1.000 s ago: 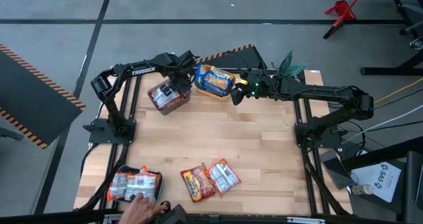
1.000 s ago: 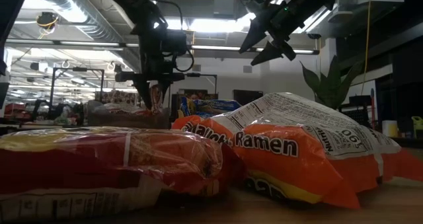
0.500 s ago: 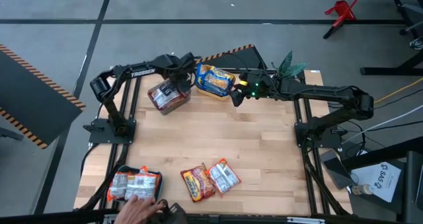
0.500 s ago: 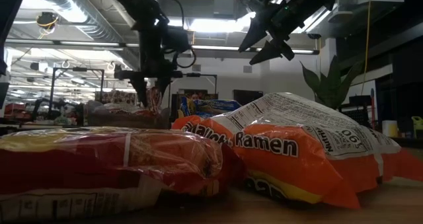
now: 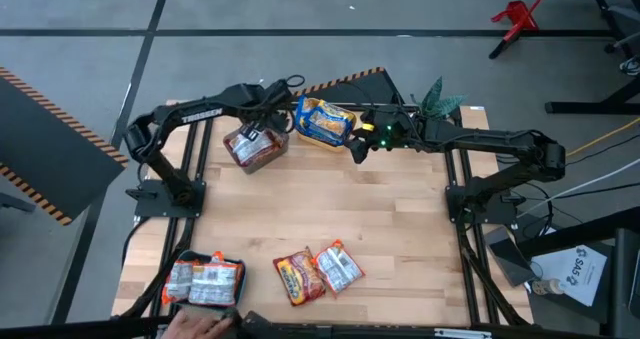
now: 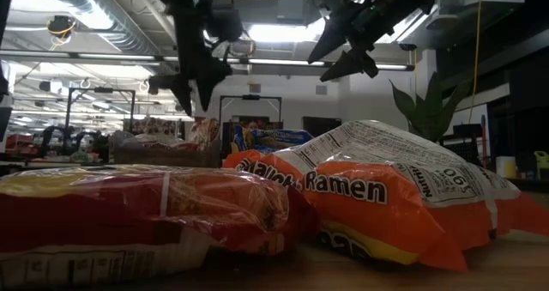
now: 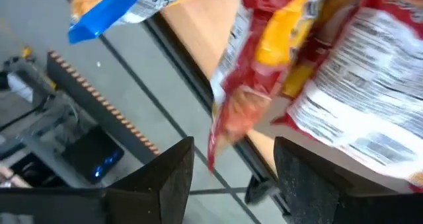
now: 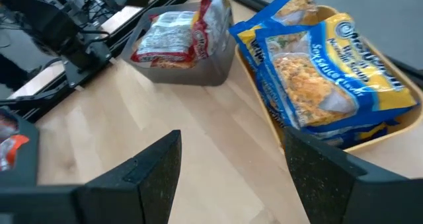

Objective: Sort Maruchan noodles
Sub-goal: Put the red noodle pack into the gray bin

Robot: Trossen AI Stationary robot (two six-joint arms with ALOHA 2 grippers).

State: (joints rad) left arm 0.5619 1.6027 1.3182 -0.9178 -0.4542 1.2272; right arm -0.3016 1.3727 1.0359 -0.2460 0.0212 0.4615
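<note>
Red packets (image 5: pixel 253 144) piled in grey bin (image 8: pixel 198 69) at table's far left, one standing on edge against the bin wall, just beneath left gripper (image 5: pixel 268 116); jaws spread apart, gripping nothing; blue-yellow packets (image 5: pixel 323 122) heaped in yellow bin (image 8: pixel 370 145) beside it; right gripper (image 5: pixel 357 149) poised near that bin's edge, jaws likewise wide and empty; two more packets (image 5: pixel 318 272) flat on table (image 5: pixel 380 219) near front; others stacked in teal bin (image 5: pixel 205 279) at front left, hand (image 5: pixel 200 326) just beside.
</note>
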